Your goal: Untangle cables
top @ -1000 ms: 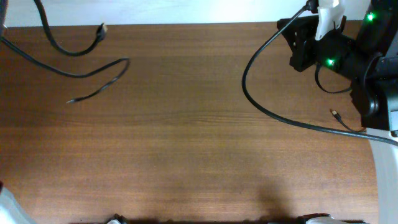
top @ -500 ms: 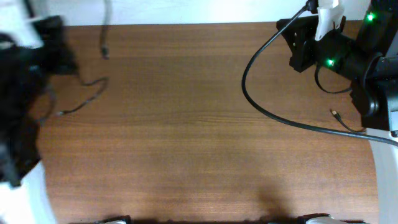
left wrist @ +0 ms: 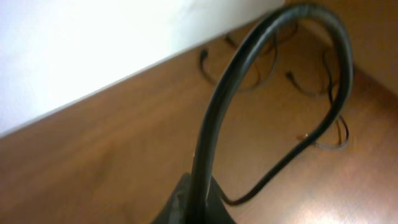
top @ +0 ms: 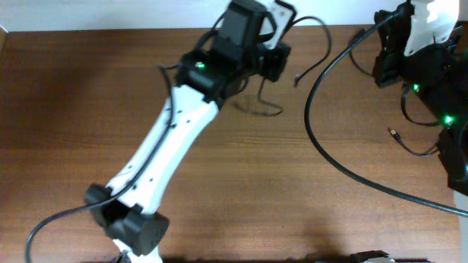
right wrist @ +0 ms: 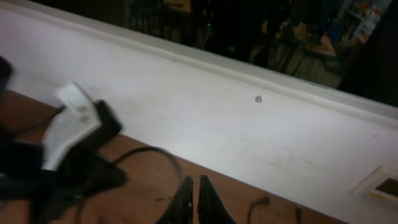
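Note:
My left gripper [top: 276,60] is at the table's far middle, shut on a black cable [left wrist: 217,112] that rises from the jaws [left wrist: 193,202] and loops down to the wood. More thin cables lie under and beside it [top: 257,104], and further ones show in the left wrist view [left wrist: 311,87]. One gold-tipped cable [top: 395,134] lies at the right. My right gripper [top: 382,62] is at the far right, shut and empty [right wrist: 194,199], above the wood near the wall. Cable ends [right wrist: 258,208] lie to its right.
A thick arm cable [top: 311,124] sweeps across the right part of the table. The left arm [top: 168,146] stretches diagonally from the front left. A white wall [right wrist: 249,124] runs along the table's far edge.
The left arm has swung from the far left to the far middle. The thin cables that lay at the left are now at the middle. The right arm has shifted slightly right.

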You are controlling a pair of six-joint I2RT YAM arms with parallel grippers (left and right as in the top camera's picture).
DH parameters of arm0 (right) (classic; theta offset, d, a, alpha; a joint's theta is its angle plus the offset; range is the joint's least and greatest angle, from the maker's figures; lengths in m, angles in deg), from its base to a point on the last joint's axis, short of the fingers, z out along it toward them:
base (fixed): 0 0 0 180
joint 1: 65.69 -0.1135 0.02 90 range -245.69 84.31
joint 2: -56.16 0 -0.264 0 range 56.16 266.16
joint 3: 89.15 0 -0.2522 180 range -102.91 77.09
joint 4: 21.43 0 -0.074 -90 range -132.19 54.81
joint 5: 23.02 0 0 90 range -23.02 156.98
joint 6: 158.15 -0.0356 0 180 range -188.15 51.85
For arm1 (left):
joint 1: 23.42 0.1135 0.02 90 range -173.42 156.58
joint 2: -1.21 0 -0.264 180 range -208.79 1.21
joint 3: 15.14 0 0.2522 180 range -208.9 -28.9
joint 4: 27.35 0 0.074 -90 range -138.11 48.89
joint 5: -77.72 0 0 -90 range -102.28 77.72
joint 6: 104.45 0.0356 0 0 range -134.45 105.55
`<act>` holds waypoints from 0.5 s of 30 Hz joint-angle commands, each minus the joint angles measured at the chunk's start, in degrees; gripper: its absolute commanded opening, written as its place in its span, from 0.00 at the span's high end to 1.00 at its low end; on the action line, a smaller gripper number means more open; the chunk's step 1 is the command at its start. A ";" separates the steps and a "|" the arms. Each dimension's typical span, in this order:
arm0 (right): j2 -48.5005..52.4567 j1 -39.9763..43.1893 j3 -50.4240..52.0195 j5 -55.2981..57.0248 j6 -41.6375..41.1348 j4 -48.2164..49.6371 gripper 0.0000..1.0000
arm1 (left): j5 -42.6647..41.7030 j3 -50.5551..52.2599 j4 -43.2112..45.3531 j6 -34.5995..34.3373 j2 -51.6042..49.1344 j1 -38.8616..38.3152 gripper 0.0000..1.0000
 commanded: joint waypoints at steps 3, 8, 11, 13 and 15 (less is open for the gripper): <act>-0.24 -0.31 -0.52 1.31 0.13 -0.42 0.96 | -1.75 -0.31 9.97 0.55 -6.69 -6.12 0.95; -0.24 -0.31 -0.52 1.29 0.09 -0.70 0.02 | 3.65 -0.37 10.25 0.63 -6.71 -9.40 0.01; -0.24 -0.31 -0.52 1.27 0.09 -0.68 0.02 | 5.81 -1.79 6.99 0.63 -1.79 -7.58 0.01; -0.24 -0.31 -0.52 0.83 0.11 -0.09 0.02 | 11.21 -4.63 5.68 0.98 2.60 -5.68 0.01; -0.24 -0.31 -0.52 -1.01 0.04 0.17 0.02 | 17.16 -7.41 6.01 4.94 5.97 -4.35 0.01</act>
